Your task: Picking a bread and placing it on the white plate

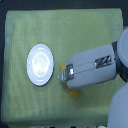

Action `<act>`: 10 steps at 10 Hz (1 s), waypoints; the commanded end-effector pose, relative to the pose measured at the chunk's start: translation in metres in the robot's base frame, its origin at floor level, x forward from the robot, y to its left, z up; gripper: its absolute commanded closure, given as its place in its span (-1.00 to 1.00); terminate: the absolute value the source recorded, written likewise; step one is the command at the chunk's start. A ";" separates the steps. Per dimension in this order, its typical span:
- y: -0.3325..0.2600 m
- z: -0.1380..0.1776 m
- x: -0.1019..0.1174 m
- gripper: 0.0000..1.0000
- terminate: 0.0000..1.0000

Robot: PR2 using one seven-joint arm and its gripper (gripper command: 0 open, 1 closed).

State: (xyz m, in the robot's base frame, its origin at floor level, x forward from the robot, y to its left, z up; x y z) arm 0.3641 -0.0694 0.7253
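At frame centre the gripper [64, 75] covers the bread [73, 93], its grip hidden, beside the empty white plate [40, 63].

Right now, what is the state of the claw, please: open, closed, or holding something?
Claw: cannot be told; it covers the golden-orange braided bread, beside the round glossy white plate.

A yellow-green woven cloth [20, 95] covered the table, filling most of the view from far to near. Beyond its far edge and along the left side ran a dark, nearly black strip of bare surface [60, 4]. The light was bright and even, with faint, soft shadows.
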 end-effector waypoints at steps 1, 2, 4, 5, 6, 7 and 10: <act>-0.006 0.014 0.026 1.00 -1.00; -0.006 0.015 0.030 1.00 -1.00; -0.009 0.015 0.032 1.00 -1.00; -0.010 0.014 0.033 1.00 -1.00; -0.010 0.013 0.034 1.00 -1.00; -0.012 0.013 0.035 1.00 -1.00; -0.013 0.013 0.043 1.00 -1.00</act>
State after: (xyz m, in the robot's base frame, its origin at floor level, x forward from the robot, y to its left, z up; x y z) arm 0.3980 -0.0795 0.7389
